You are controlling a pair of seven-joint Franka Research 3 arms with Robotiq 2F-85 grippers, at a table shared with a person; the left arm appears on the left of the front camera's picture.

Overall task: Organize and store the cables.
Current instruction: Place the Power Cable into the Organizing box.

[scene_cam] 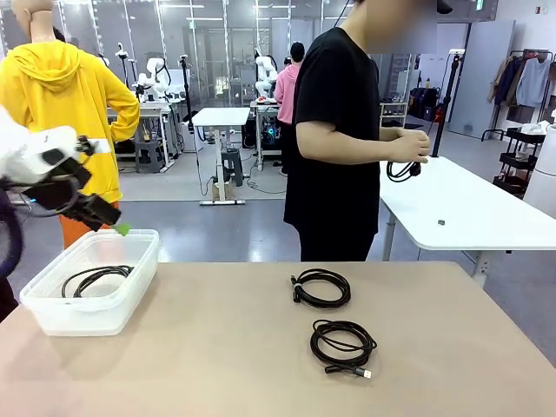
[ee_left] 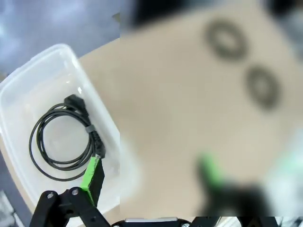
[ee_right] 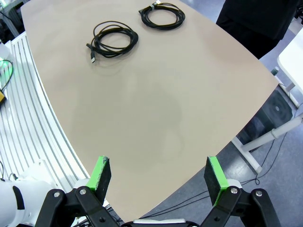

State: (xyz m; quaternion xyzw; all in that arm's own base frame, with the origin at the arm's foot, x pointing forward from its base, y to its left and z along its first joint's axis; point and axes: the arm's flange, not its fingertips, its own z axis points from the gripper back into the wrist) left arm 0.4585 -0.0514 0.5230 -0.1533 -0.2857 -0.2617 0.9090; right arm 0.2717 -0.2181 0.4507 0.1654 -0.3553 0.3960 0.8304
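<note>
Left end effector [scene_cam: 111, 224] wide open, empty, hovered above bin [scene_cam: 87, 317]; right end effector [ee_right: 158, 172] also open, empty. One cable [scene_cam: 97, 280] lay in bin, two cables [scene_cam: 321, 287] on tabletop [scene_cam: 217, 365]. Likely light, floppy; pinch across bundled loop.

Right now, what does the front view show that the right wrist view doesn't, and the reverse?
Front, not right wrist: a clear bin at the table's left with one coiled cable inside, the left end effector open above it, and a person's hand holding another coil beyond the far edge.
Right wrist, not front: the right end effector, open and empty over a bare stretch of table.
Both: the tan table with two loose coils, a silver-tipped coil and a plain coil.
</note>
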